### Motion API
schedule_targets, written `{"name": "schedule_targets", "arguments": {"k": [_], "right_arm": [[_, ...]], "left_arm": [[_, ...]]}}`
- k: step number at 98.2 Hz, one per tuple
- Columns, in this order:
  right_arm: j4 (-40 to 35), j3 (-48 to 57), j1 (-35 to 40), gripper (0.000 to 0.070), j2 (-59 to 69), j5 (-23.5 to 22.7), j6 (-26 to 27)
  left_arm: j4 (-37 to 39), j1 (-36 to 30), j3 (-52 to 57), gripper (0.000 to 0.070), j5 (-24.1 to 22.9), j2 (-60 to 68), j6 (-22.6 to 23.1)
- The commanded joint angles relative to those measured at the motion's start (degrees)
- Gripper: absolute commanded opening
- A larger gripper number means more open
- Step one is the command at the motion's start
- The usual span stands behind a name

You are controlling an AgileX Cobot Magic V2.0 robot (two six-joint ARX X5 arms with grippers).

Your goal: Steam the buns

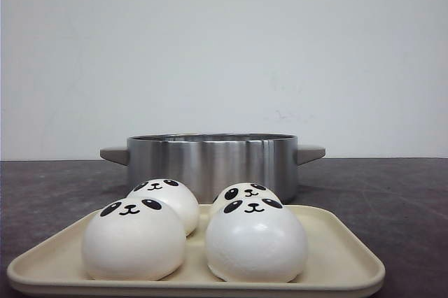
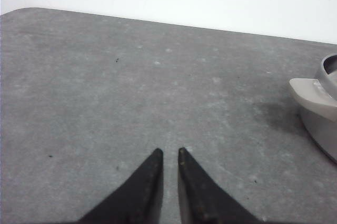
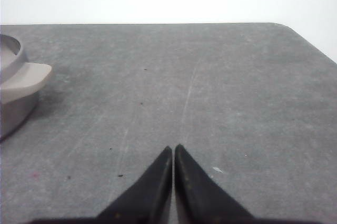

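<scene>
Several white panda-faced buns sit on a cream tray (image 1: pixel 353 264) at the front of the table: one front left (image 1: pixel 133 242), one front right (image 1: pixel 255 245), two behind them (image 1: pixel 170 196). Neither gripper shows in the front view. In the left wrist view my left gripper (image 2: pixel 169 153) hangs over bare table, its fingers almost together with only a thin slit and nothing between them. My right gripper (image 3: pixel 173 149) is shut over bare table, fingertips touching. No bun appears in either wrist view.
A steel pot (image 1: pixel 210 161) with grey side handles stands just behind the tray. One handle (image 2: pixel 313 92) shows in the left wrist view and the other handle (image 3: pixel 26 79) in the right wrist view. The grey table's far edge meets a white wall.
</scene>
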Motion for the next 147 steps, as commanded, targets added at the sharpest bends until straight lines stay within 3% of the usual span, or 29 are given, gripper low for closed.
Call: {"name": "schedule_targets", "arguments": {"k": [1, 11, 27, 48, 56, 62, 71, 81, 93, 106, 112, 116, 119, 123, 132, 134, 147], "right_arm": [[0.8, -0.2, -0.1, 0.0006, 0.0, 0.0, 0.0], [0.8, -0.2, -0.1, 0.0006, 0.0, -0.2, 1.2], [1.5, -0.1, -0.1, 0.0006, 0.0, -2.7, 8.7], [12.3, -0.1, -0.1, 0.0006, 0.0, -9.9, 22.1], [17.4, 1.1, -0.1, 0.0005, 0.0, -12.7, 28.8], [15.7, 4.3, -0.1, 0.0004, 0.0, -14.7, 30.8], [6.4, 12.2, -0.1, 0.0004, 0.9, -16.0, 28.2], [-6.1, 23.6, -0.1, 0.0004, 4.7, -16.1, 19.8], [-15.4, 35.8, -0.1, 0.0004, 11.1, -16.0, 11.8], [-22.4, 46.8, -0.1, 0.0004, 17.4, -16.0, 6.9], [-23.4, 49.9, -0.1, 0.0006, 19.2, -16.2, 6.0], [-23.3, 51.2, -0.1, 0.0010, 19.9, -16.8, 6.1], [-22.8, 51.8, 0.0, 0.0039, 20.3, -17.4, 6.3], [-22.0, 52.1, 0.0, 0.0162, 20.6, -18.6, 6.9], [-20.4, 52.1, 0.0, 0.0638, 20.8, -21.9, 11.3], [-20.2, 52.1, 0.0, 0.0700, 21.1, -22.6, 12.3], [-18.6, 52.1, 0.0, 0.0700, 23.5, -28.4, 15.3]], "left_arm": [[-0.2, 0.1, -1.0, 0.0012, 0.1, -0.1, -0.2], [-0.2, 0.1, -1.0, 0.0012, 0.1, -0.1, -0.2], [-0.2, 0.1, -1.0, 0.0012, 0.1, -0.1, -0.4], [-0.3, 0.1, 1.4, 0.0011, 3.8, -0.1, -15.1], [-0.3, 0.1, 3.8, 0.0011, 5.6, -0.1, -17.8], [-1.0, 0.1, 6.9, 0.0011, 8.1, 0.1, -17.8], [-3.6, 0.0, 13.0, 0.0012, 12.2, 1.5, -17.3], [-6.8, -1.2, 20.7, 0.0011, 14.8, 5.3, -15.2], [-9.6, -3.6, 28.7, 0.0012, 17.9, 11.0, -10.1], [-14.3, -5.8, 37.1, 0.0011, 19.7, 18.2, -4.4], [-15.8, -6.3, 40.0, 0.0016, 20.1, 20.9, -3.9], [-15.6, -6.4, 41.2, 0.0057, 21.3, 22.2, -4.1], [-15.4, -6.4, 41.8, 0.0130, 22.3, 22.9, -4.3], [-14.9, -6.4, 42.3, 0.0282, 23.0, 23.5, -4.4], [-15.1, -6.4, 42.5, 0.0693, 23.1, 24.0, -4.4], [-15.3, -6.4, 42.5, 0.0700, 23.1, 24.0, -4.4], [-16.7, -6.6, 42.5, 0.0700, 23.6, 24.0, -4.5]]}}
